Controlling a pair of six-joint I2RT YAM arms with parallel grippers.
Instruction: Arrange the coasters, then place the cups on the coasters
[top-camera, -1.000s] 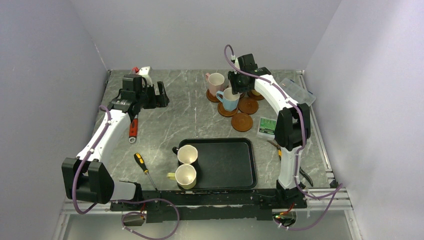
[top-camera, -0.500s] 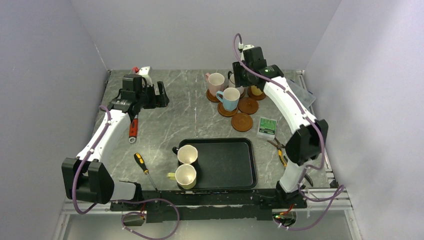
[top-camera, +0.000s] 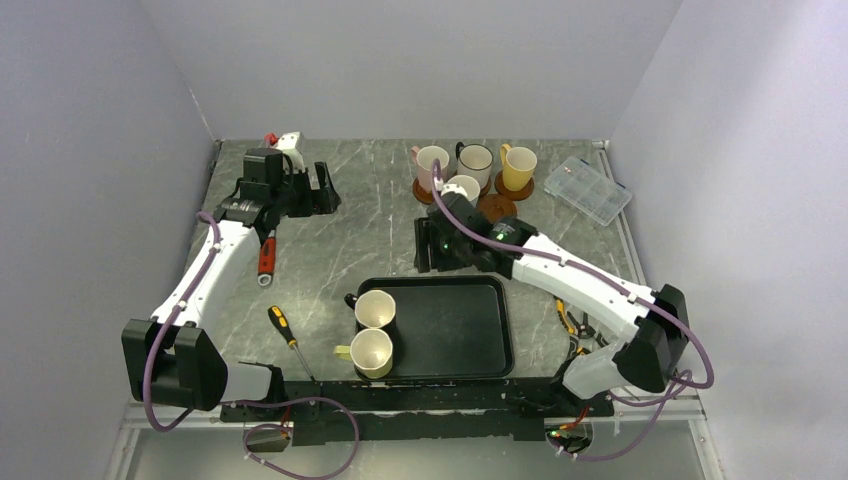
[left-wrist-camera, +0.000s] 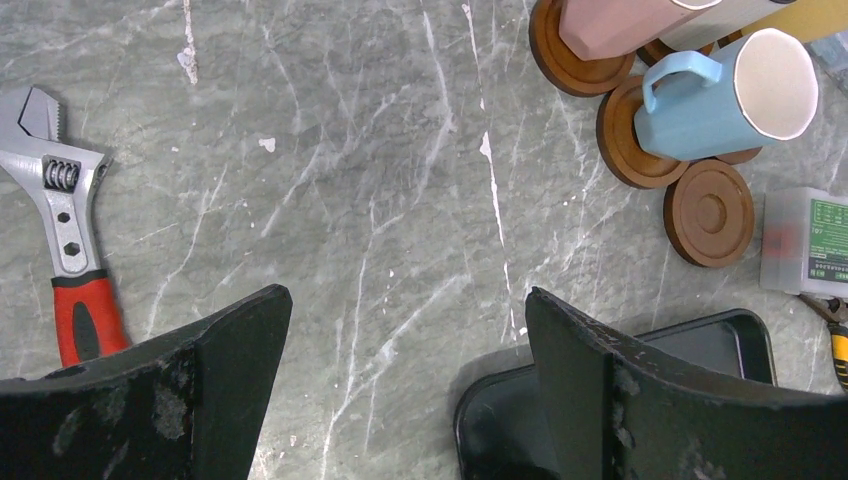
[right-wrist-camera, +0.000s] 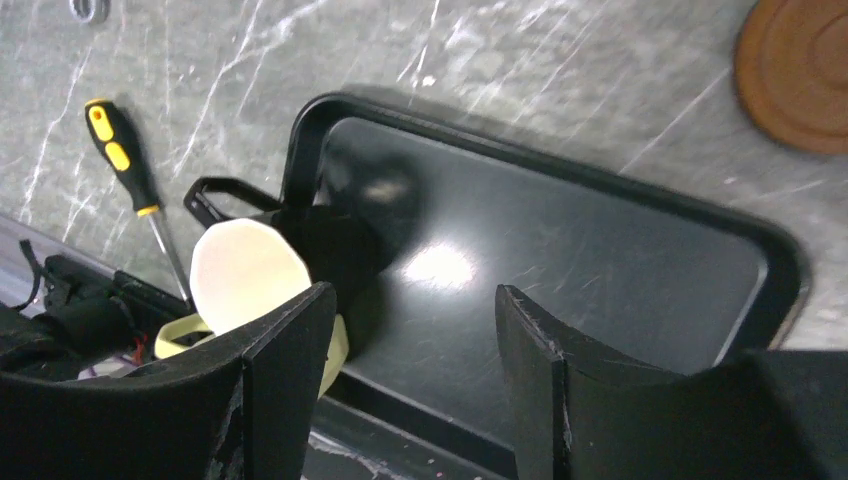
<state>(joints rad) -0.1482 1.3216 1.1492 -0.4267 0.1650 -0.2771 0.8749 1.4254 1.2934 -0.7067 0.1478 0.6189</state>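
Note:
Four cups stand on coasters at the back: pink (top-camera: 432, 160), white (top-camera: 476, 158), yellow (top-camera: 518, 165) and light blue (top-camera: 462, 188), the last partly behind my right arm. Two bare coasters lie beside them. On the black tray (top-camera: 455, 335) stand a dark-sided cup (top-camera: 375, 309) and a pale yellow-green cup (top-camera: 371, 352). My right gripper (top-camera: 425, 250) hangs open and empty over the tray's far left edge. In the right wrist view the right gripper (right-wrist-camera: 415, 291) points at the tray (right-wrist-camera: 560, 250), with the dark-sided cup (right-wrist-camera: 250, 275) to its left. My left gripper (top-camera: 322, 190) is open at the back left.
A red-handled wrench (top-camera: 266, 255) lies by the left arm, and a yellow-black screwdriver (top-camera: 285, 333) lies left of the tray. A clear organizer box (top-camera: 595, 190) sits at the back right. The left wrist view shows the blue cup (left-wrist-camera: 725, 95), a bare coaster (left-wrist-camera: 709, 212) and a small green box (left-wrist-camera: 815, 240).
My right arm has swung from the back coasters forward to the tray's far edge, uncovering the white and yellow cups. Its jaws have widened. The left arm has not moved.

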